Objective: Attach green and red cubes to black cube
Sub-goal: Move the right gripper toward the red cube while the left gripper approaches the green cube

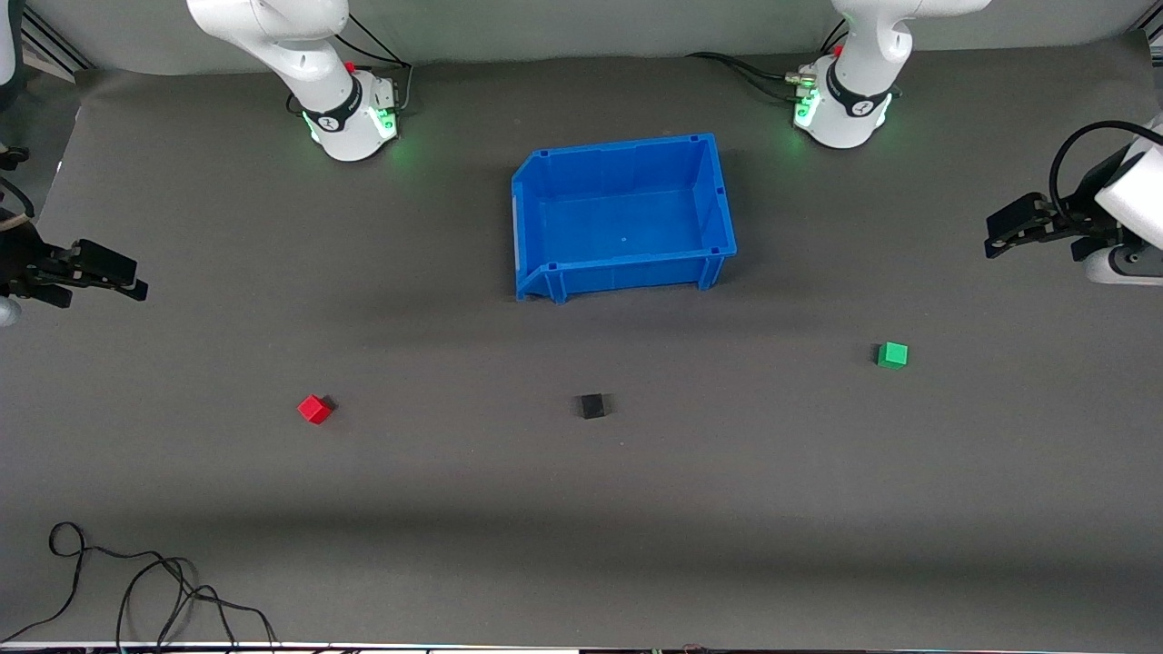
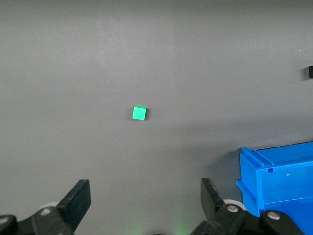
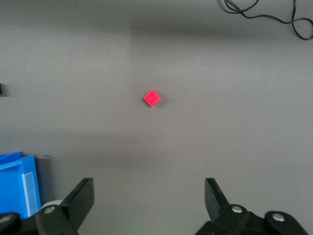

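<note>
The red cube (image 1: 314, 409) lies on the grey mat toward the right arm's end. The black cube (image 1: 592, 405) lies mid-table, nearer the front camera than the blue bin. The green cube (image 1: 892, 354) lies toward the left arm's end. All three are apart. My left gripper (image 1: 998, 232) is open and empty, up over the mat's edge at its own end; its wrist view shows the green cube (image 2: 139, 113) and the black cube (image 2: 310, 72) at the frame edge. My right gripper (image 1: 134, 278) is open and empty over its end; its wrist view shows the red cube (image 3: 152, 98).
An empty blue bin (image 1: 627, 272) stands mid-table between the two arm bases; it also shows in the left wrist view (image 2: 274, 191) and the right wrist view (image 3: 17, 183). A loose black cable (image 1: 136, 581) lies at the near corner at the right arm's end.
</note>
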### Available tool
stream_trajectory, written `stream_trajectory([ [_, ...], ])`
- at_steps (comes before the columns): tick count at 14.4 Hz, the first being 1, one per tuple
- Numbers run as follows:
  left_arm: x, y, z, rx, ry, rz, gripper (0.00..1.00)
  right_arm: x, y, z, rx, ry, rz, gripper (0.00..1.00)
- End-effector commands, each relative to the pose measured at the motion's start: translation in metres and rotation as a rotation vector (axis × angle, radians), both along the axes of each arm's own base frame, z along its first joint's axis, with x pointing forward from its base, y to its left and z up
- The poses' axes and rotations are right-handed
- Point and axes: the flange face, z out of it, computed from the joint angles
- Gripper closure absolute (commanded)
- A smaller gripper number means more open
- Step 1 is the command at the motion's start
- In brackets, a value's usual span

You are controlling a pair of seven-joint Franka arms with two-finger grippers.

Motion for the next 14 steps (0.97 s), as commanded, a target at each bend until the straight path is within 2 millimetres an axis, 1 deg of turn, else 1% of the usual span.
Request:
stream_trajectory([
  [1,0.0032,-0.0028,0.006,0.017,-0.001,0.007,0.0,-0.0014,0.0041,0.0057,0.017,0.006,-0.024,0.0],
  [5,0.003,-0.002,0.0051,0.017,0.003,0.01,0.0,-0.0007,0.0041,0.0056,0.017,0.005,-0.024,0.0],
  [9,0.0029,0.0021,0.0056,0.017,0.004,0.04,0.0,-0.0005,-0.0014,0.0075,0.015,-0.003,-0.034,0.0],
  [10,0.0007,0.0031,0.0033,0.023,0.025,0.113,0.0,0.0007,-0.0024,0.0108,0.015,-0.012,-0.035,0.0],
  [11,-0.0008,0.0034,0.0041,0.026,0.032,0.209,0.0,0.0059,-0.0041,0.0044,0.016,-0.002,-0.038,0.0],
  [13,-0.0025,0.0013,0.0024,0.036,0.048,0.366,0.0,0.0085,0.0043,0.0054,0.02,-0.003,-0.026,0.0],
  [14,-0.0051,0.0031,0.0022,0.048,0.061,0.464,0.0,0.0085,0.0033,0.0054,0.019,-0.003,-0.026,0.0],
])
